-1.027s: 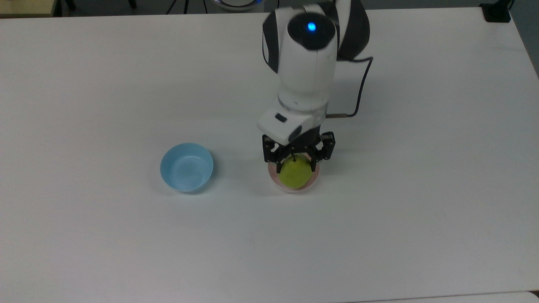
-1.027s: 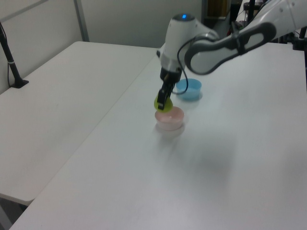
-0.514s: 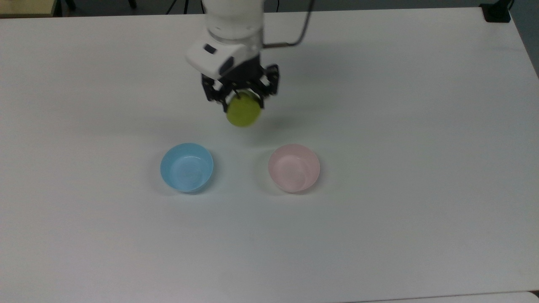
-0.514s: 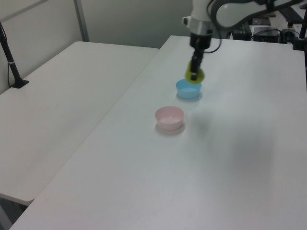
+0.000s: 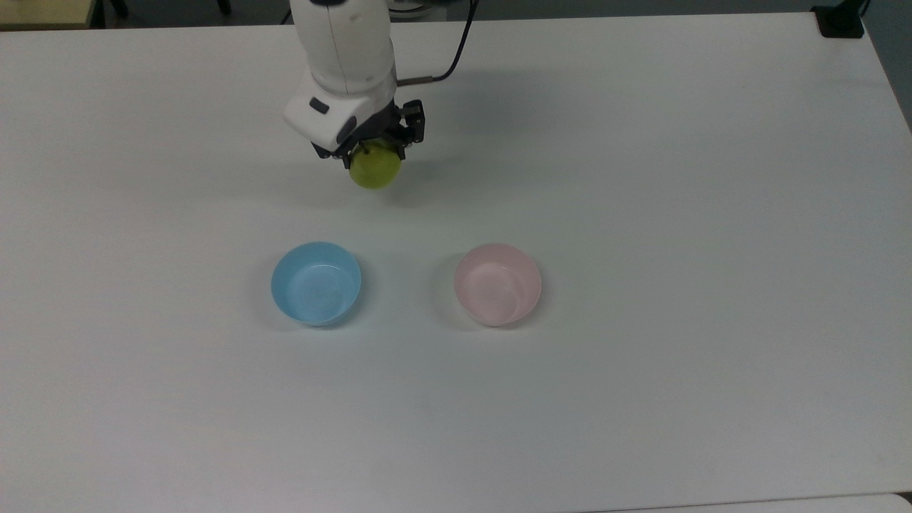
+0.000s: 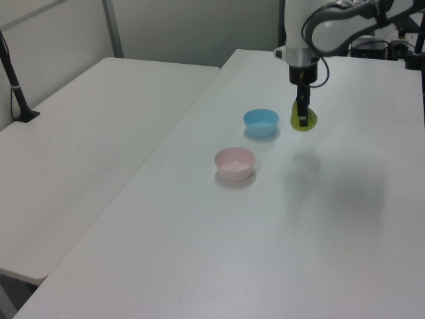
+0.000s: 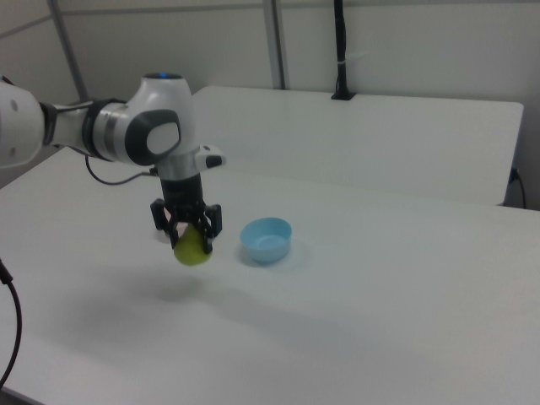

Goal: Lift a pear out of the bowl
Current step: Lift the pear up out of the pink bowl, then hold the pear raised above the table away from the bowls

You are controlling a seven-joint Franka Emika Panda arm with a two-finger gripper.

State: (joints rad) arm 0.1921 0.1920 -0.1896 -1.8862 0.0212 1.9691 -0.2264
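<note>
The yellow-green pear (image 5: 375,169) hangs in the air above the white table, and my gripper (image 5: 373,155) is shut on its upper part from above. In the left view the pear (image 6: 304,121) and gripper (image 6: 303,117) sit to the right of both bowls. The right view shows the pear (image 7: 192,247) held by the gripper (image 7: 191,234) well above its shadow on the table. The pale pink bowl (image 5: 497,284) stands with nothing in it, lower right of the pear in the top view, and it appears again as the pink bowl (image 6: 234,163).
A light blue bowl (image 5: 315,283) with nothing in it stands to the top view's left of the pink one, seen too as the blue bowl (image 6: 260,122) and blue bowl (image 7: 267,239). A black clamp (image 5: 841,21) sits at the table's far right corner. A second white table (image 6: 86,139) adjoins.
The gripper lifted the pear out of the pink bowl and carried it up and toward the top view's upper left, past the blue bowl. The pink bowl now stands with nothing in it.
</note>
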